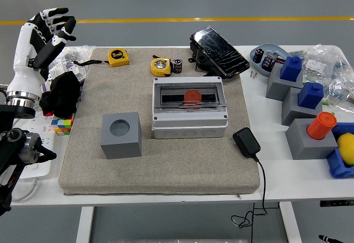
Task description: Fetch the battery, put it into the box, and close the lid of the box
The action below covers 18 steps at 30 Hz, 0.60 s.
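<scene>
Head view, left hand: I see my left hand (pixel 48 32) raised at the far left, off the mat's edge, fingers spread loosely and grasping nothing.
Head view, right hand: only a dark fingertip of it shows at the bottom right corner.
Head view, box: the grey box (pixel 189 107) sits on the beige mat (pixel 166 165) a little right of its middle, with its clear lid (pixel 189 99) lying down flat over the top.
Head view, inside the box: I can make out a round red piece (pixel 192 96) through the lid; what it is I cannot tell.
Head view, battery: a small black battery (pixel 177 65) stands on the mat's far edge, just beyond the box and touching or just beside the yellow tape measure (pixel 160 66) on its left.
Head view, other batteries: more dark cells lie in a blue-grey dish (pixel 267 53) on the far right of the white table (pixel 271 165).
Head view, mat items: a grey cube with a round hole (pixel 121 135) rests near-left of the box; a second yellow tape measure (pixel 118 57) lies at the far left of the mat; a black tilted device (pixel 219 52) lies far right of the battery.
Head view, near right: a black power adapter (pixel 246 141) lies at the mat's right edge, its cable trailing over the near edge.
Head view, left clutter: a black cloth-like lump (pixel 61 93) and a colourful puzzle cube (pixel 62 124) lie beside my forearm.
</scene>
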Each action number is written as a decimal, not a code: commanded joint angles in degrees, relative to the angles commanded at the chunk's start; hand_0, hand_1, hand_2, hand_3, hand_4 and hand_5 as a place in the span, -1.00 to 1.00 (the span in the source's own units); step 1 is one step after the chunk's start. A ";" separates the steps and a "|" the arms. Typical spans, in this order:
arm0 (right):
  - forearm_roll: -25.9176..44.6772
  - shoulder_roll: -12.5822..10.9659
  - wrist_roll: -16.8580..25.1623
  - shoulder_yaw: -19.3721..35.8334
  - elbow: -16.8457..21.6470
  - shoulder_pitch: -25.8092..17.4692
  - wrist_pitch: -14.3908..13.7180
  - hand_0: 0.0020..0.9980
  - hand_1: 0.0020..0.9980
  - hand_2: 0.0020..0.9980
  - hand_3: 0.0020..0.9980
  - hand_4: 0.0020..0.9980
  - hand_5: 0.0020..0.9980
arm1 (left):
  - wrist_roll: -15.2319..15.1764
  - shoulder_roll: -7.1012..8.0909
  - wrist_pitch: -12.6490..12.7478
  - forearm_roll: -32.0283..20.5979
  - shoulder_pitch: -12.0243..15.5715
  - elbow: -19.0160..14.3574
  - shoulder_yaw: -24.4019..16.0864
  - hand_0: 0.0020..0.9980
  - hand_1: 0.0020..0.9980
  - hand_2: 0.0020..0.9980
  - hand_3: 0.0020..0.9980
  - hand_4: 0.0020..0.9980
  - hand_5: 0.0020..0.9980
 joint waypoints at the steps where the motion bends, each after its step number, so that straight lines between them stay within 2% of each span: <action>1: -0.03 0.01 0.00 0.10 0.00 -0.02 0.01 0.33 0.32 0.25 0.06 0.82 -0.02 | 0.11 -0.03 -0.08 0.04 0.10 -0.02 0.00 -0.21 0.23 0.24 0.26 0.84 -0.04; 18: -0.41 0.23 0.04 0.73 0.09 -0.40 -0.10 0.33 0.32 0.25 0.06 0.82 -0.02 | 1.59 -0.72 -0.89 0.50 0.40 0.25 0.99 -0.22 0.20 0.24 0.26 0.84 -0.03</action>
